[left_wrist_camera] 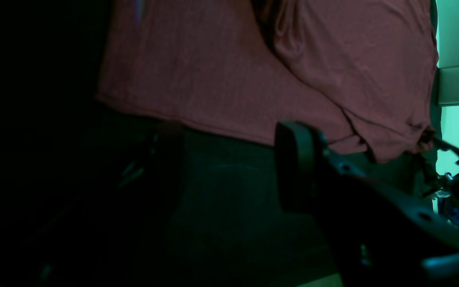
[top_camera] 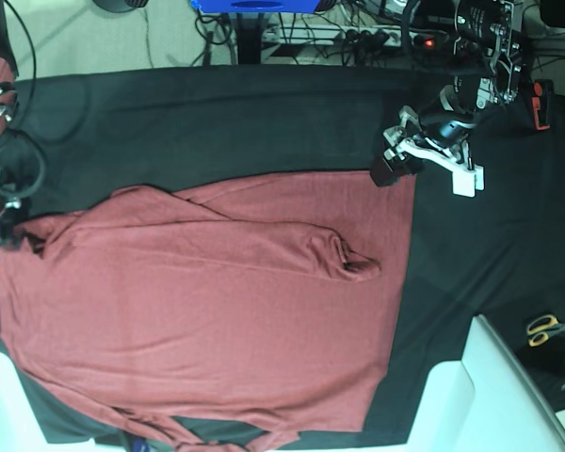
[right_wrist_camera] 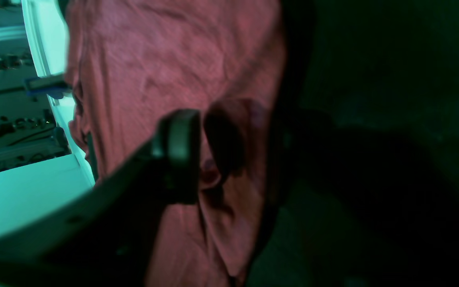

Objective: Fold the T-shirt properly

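Fingers [right_wrist_camera: 177, 155] of the right gripper [right_wrist_camera: 229, 159] fill the near part of the right wrist view, one dark pad on the left and a shadowed one on the right, with a bunched fold of the T-shirt [right_wrist_camera: 165, 67] standing up between them. The jaws stand partly apart around that fold, and the pictures do not settle whether they clamp it. Beyond the pads the maroon knit spreads away in soft wrinkles, with the black tablecloth [right_wrist_camera: 393, 79] to the right of it.

In the left wrist view the left gripper [left_wrist_camera: 229, 167] hangs with its jaws clearly apart, one dark pad on the right plain to see and the other faint on the left, nothing between them. Bare tablecloth lies under the gap. The shirt's hem runs just beyond the fingertips, apart from them, and the fabric stretches on past it, a folded layer overlapping on the right.

From the base view, the shirt lies spread wide across the dark cloth, one long sleeve folded over the body and its cuff resting toward the right side. The left gripper sits at the shirt's upper right corner. Farther right, well apart from the shirt, yellow-handled scissors [top_camera: 549, 329] lie on the cloth.
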